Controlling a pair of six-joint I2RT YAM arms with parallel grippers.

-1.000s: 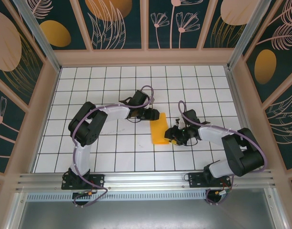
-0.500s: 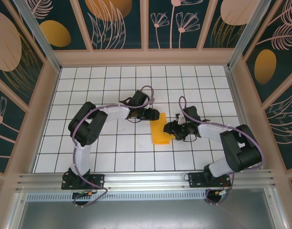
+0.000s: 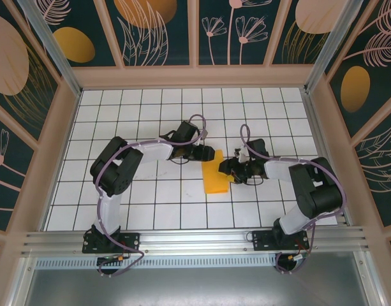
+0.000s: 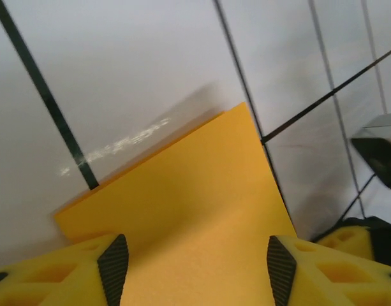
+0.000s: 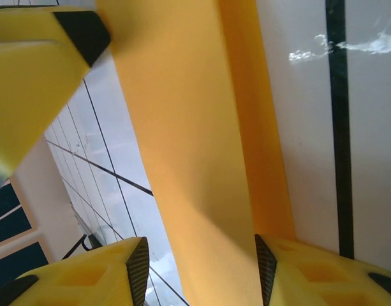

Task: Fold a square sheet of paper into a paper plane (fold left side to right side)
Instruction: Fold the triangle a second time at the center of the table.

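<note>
Right pincer [image 3: 226, 171] shifted forward to square sheet of paper [image 3: 214, 180], jaws parted, empty; left pincer [image 3: 205, 155] likewise parted at far edge; advise pressing crease evenly.

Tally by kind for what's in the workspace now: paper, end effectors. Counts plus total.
Folded orange-yellow paper sheet: 1
Yellow-fingered two-finger end effectors: 2 (left end effector, right end effector)
Total: 3
</note>
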